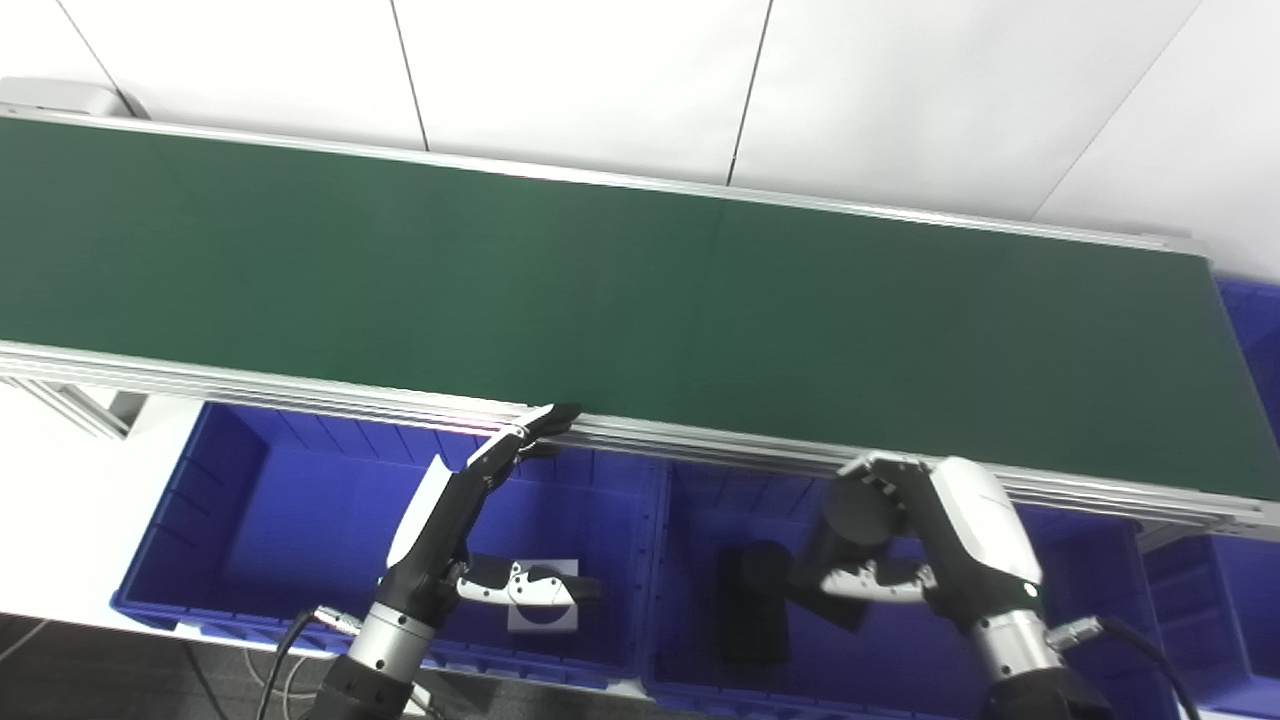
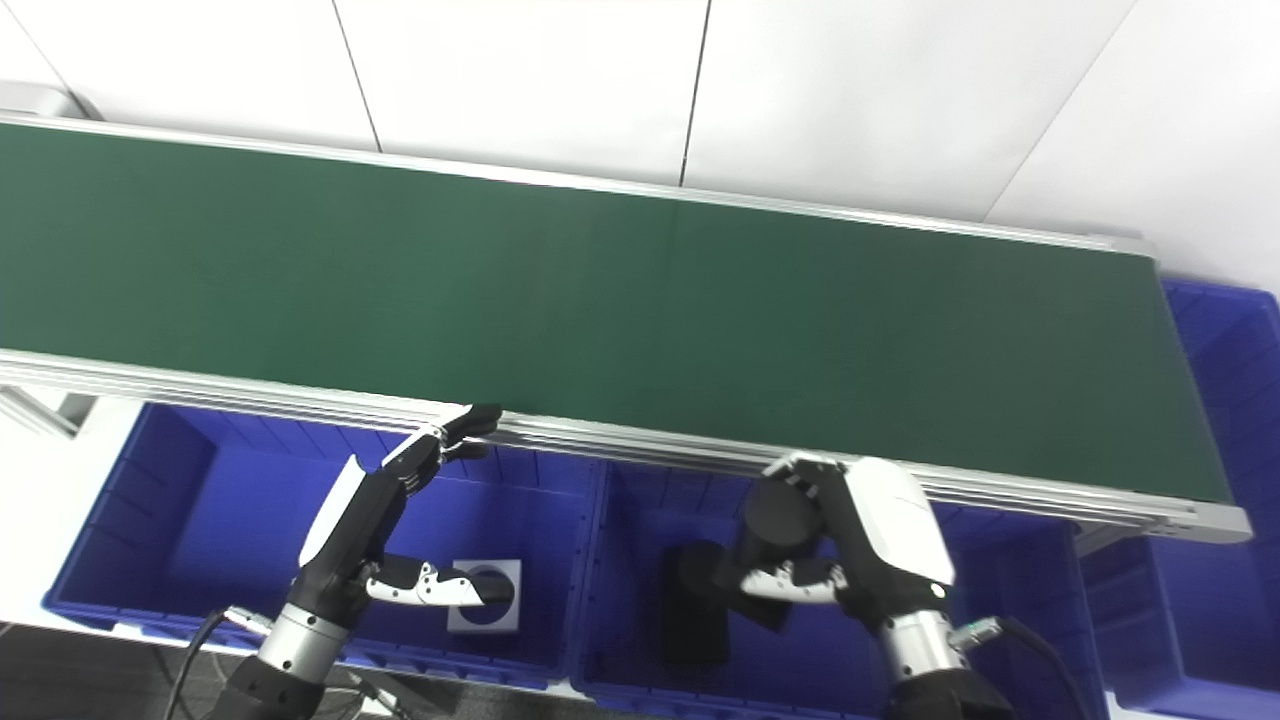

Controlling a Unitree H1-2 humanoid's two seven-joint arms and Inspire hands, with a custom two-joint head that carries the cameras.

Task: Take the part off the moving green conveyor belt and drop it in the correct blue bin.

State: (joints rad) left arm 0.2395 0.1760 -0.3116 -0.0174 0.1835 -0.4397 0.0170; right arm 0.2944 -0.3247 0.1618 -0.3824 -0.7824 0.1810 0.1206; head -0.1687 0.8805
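Observation:
The green conveyor belt (image 1: 640,300) runs across the view with no part on it. My right hand (image 1: 950,540) is shut on a black cylindrical part (image 1: 855,510) and holds it above the middle blue bin (image 1: 730,490), just below the belt's near rail. My left hand (image 1: 450,520) is open and empty over the left blue bin (image 1: 230,500), its fingertips (image 1: 550,415) reaching up to the rail. Another black cylinder (image 1: 755,600) lies in the middle bin. A white square part with a dark round centre (image 1: 545,612) lies in the left bin.
A third blue bin (image 1: 1220,600) stands at the lower right and also shows past the belt's right end. The belt's aluminium frame (image 1: 300,390) overhangs the bins' far sides. A white wall is behind the belt.

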